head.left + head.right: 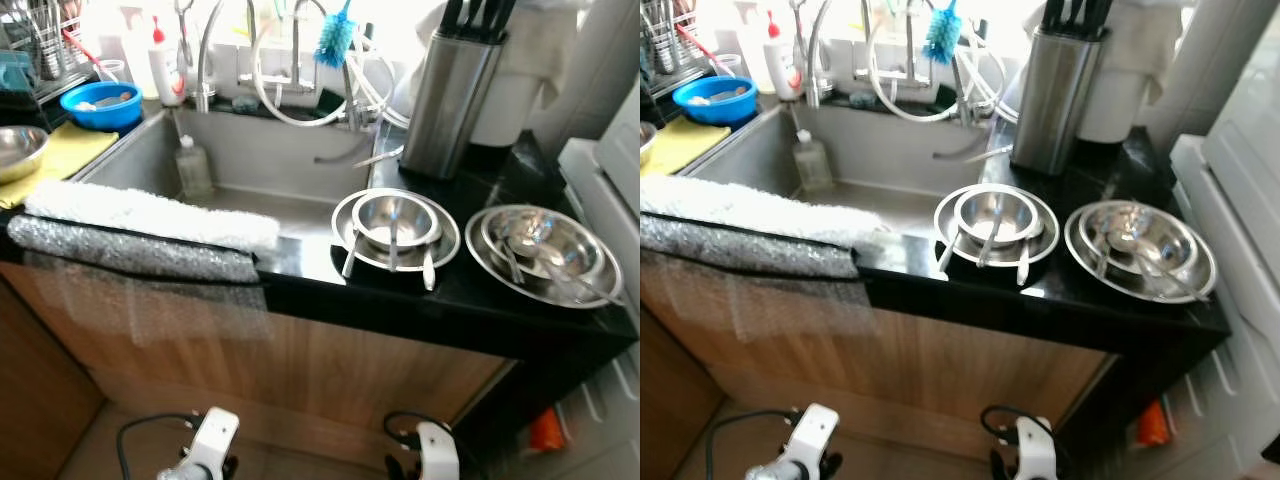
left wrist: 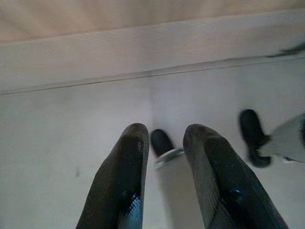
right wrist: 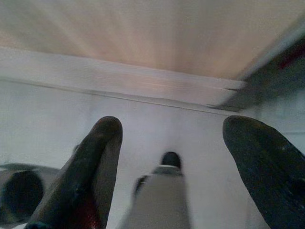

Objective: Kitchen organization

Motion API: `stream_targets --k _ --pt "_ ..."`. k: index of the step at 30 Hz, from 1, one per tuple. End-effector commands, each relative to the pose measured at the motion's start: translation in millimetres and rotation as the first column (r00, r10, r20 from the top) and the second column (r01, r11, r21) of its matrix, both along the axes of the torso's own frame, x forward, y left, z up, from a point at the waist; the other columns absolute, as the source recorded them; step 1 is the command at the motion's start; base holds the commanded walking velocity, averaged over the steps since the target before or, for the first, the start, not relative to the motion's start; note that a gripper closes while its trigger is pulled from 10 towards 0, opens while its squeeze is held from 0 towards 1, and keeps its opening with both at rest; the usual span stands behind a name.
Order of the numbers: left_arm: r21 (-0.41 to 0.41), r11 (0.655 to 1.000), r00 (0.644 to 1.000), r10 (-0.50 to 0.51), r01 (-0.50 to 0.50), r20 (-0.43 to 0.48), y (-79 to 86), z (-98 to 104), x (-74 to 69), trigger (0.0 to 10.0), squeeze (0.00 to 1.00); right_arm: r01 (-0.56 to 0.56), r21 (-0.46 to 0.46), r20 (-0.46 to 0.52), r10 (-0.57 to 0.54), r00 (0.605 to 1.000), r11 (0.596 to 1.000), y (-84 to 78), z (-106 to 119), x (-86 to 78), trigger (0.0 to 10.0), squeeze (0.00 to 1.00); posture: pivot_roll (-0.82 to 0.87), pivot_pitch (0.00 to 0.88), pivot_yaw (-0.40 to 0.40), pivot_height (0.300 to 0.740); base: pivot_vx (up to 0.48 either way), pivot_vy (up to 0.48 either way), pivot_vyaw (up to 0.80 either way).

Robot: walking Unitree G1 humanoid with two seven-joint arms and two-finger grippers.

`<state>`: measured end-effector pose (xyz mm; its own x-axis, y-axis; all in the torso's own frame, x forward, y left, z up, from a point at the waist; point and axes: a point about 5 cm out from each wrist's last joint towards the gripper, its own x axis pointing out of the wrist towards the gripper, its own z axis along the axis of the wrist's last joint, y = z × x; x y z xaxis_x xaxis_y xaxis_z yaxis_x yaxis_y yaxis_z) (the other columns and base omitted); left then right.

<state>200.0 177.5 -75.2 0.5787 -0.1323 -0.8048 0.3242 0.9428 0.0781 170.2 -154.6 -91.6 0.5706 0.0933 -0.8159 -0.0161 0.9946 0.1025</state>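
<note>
On the black counter [image 1: 470,300] right of the sink [image 1: 260,150] sits a steel plate with a small steel bowl [image 1: 395,222] and several pieces of cutlery leaning across it. Further right lies a second steel plate and bowl [image 1: 545,252] holding spoons. A steel knife block [image 1: 450,95] stands behind them. Both arms hang low in front of the wooden cabinet, their white wrists at the bottom of the eye views. My left gripper [image 2: 167,131] points at the pale floor, fingers apart and holding nothing. My right gripper [image 3: 176,124] is wide open over the floor.
A white towel [image 1: 150,215] and a grey cloth [image 1: 130,252] drape over the sink's front edge. A soap bottle [image 1: 192,165] stands in the sink. A blue bowl [image 1: 100,105], yellow cloth [image 1: 65,150] and steel bowl [image 1: 18,150] sit left. A white appliance [image 1: 610,180] flanks the right.
</note>
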Motion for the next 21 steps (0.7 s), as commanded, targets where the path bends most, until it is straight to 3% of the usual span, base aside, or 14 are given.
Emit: stream_targets --k 1,12,16,21 --pt "0.012 1.000 1.000 0.014 -0.013 -0.026 6.1 -3.0 -6.4 10.0 0.00 0.003 0.009 0.001 -0.003 1.000 1.000 3.1 0.1 0.6 10.0 0.00 -0.05 0.020 -0.065 0.740 0.000 0.000 0.00" --pt "0.012 1.000 0.999 0.022 -0.022 -0.035 6.2 -3.9 -7.8 10.0 0.00 0.015 0.009 -0.011 -0.015 1.000 1.000 2.8 -0.7 -0.7 10.0 0.00 -0.05 0.021 -0.066 0.740 0.000 0.000 0.00" --pt "0.013 1.000 0.999 0.026 -0.025 -0.036 6.3 -4.0 -8.0 10.0 0.00 0.019 0.009 -0.011 -0.019 1.000 1.000 2.6 -0.7 -0.7 10.0 0.00 -0.05 0.020 -0.065 0.740 0.000 0.388 -0.62" --pt "0.014 1.000 0.999 0.024 -0.023 -0.035 6.4 -4.0 -8.0 10.0 0.00 0.015 0.009 -0.006 -0.015 1.000 1.000 3.1 -0.3 -0.1 10.0 0.00 -0.05 0.021 -0.065 0.740 0.000 0.465 0.00"
